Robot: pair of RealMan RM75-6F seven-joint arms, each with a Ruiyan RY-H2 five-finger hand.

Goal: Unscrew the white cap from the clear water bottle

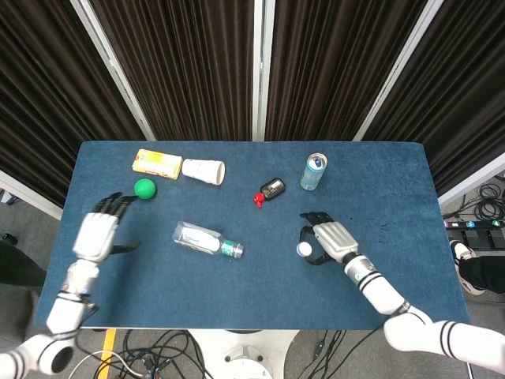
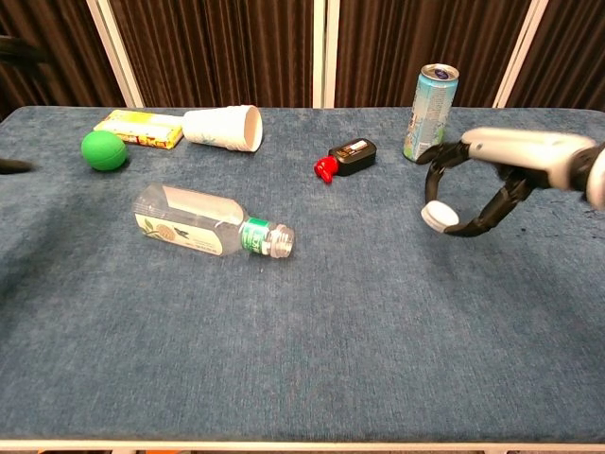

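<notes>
Pinching round white cap (image 2: 439, 215) (fingers (image 2: 473, 225) curled)

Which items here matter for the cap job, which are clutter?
Job: clear water bottle, lying capless; white cap in the right robot hand.
Clutter: green ball, yellow box, paper cup, drink can, small red-capped bottle.

This looks like a robotics lab set up for recording, not a home or shop. A worktop (image 1: 394, 170) covered in blue felt stands before dark pleated curtains (image 1: 189, 63) hung between white frame bars (image 1: 259, 67). Loose cables (image 1: 181, 355) lie on the grey floor (image 1: 24, 225) under its front edge, and a power strip (image 1: 477, 225) sits to one side.
</notes>
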